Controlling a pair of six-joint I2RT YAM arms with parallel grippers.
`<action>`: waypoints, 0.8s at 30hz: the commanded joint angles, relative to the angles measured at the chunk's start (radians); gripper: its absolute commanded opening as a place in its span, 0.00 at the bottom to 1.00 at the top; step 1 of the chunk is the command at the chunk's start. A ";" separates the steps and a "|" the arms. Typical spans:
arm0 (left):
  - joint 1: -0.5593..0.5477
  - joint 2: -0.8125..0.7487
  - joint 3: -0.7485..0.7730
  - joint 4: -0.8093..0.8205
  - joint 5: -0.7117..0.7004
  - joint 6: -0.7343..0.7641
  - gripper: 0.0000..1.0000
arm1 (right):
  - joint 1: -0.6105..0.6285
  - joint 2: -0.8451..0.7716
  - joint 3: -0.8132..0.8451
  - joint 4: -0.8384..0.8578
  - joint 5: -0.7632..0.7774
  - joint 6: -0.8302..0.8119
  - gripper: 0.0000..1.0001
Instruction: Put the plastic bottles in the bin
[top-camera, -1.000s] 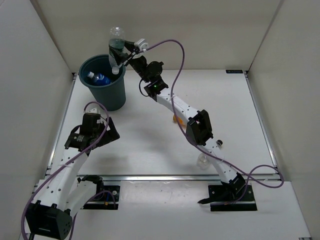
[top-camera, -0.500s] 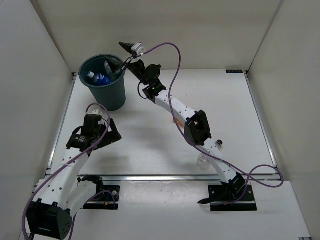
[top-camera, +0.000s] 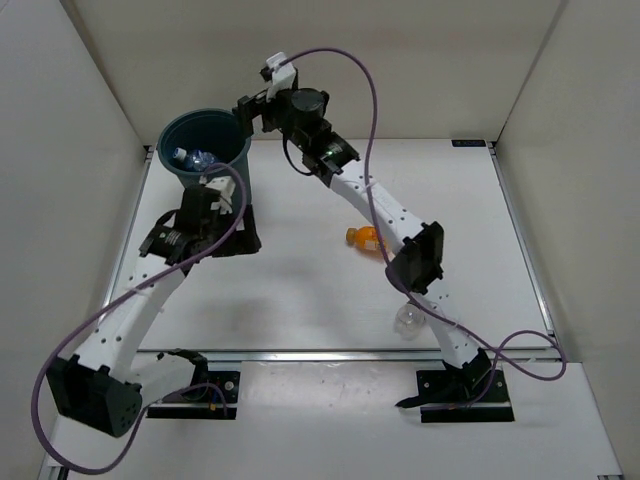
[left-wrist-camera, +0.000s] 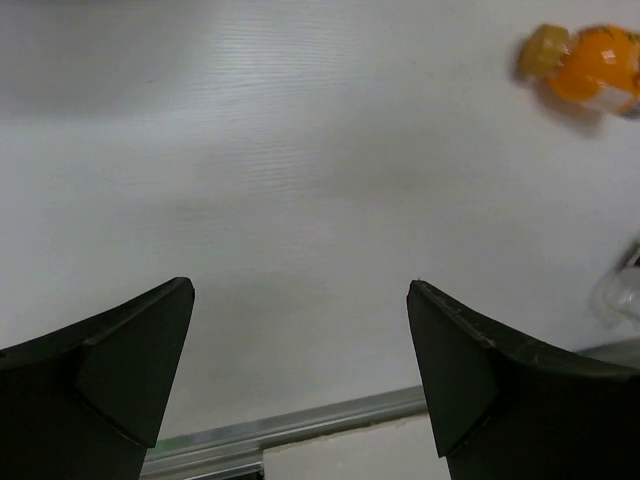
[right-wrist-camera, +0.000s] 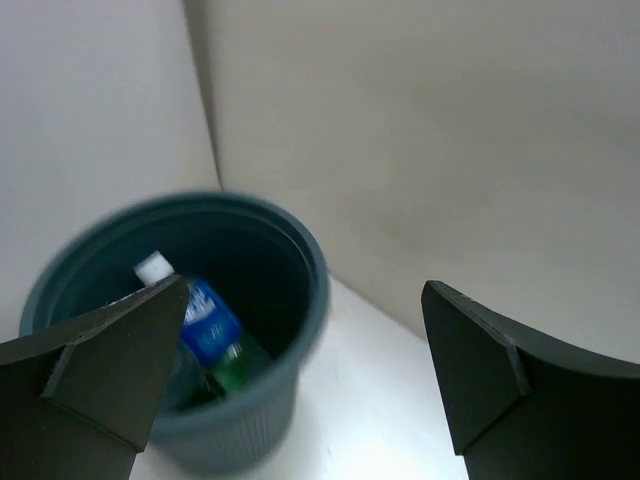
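**A:** What lies nearest the arm bases?

**B:** A clear bottle (top-camera: 408, 320), on the table (top-camera: 300, 290) close to the near edge, on the right side. The right arm (top-camera: 385, 205) passes over it and hides part of it (the label cannot be read).

**A:** And past that?

**B:** The orange bottle (top-camera: 365, 238). It lies on its side about mid-table, with its cap toward the left in the top view. It is well apart from the clear one and nothing grips it.

**A:** Where is the left gripper?

**B:** The left gripper (left-wrist-camera: 298, 290) hangs over bare table to the left of the orange bottle. Its fingers (left-wrist-camera: 120, 370) are spread wide and nothing is between them. Its own camera catches the orange bottle in the upper right corner, and the clear one is only a blur at the right edge.

**A:** Farther back?

**B:** The bin (top-camera: 215, 132) stands upright at the far left corner of the table, just behind the left gripper. A blue-label bottle (right-wrist-camera: 208, 318) with a white cap lies inside it. A green-label bottle (right-wrist-camera: 232, 365) lies against it, lower in the right wrist view (that view is soft, so little more than the colours shows).

**A:** And the right gripper?

**B:** The right gripper (right-wrist-camera: 304, 288) is up by the far right side of the bin's rim. It is released, the jaws stand wide apart, and it holds nothing.
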 joint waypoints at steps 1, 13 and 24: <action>-0.120 0.108 0.145 -0.040 0.000 0.119 0.99 | -0.073 -0.218 -0.080 -0.336 0.167 0.004 0.99; -0.307 0.571 0.572 -0.037 0.171 0.351 0.99 | -0.520 -0.795 -0.934 -0.797 0.072 0.344 1.00; -0.372 0.976 0.922 0.012 0.628 0.791 0.99 | -0.967 -1.279 -1.422 -0.828 -0.160 0.267 0.99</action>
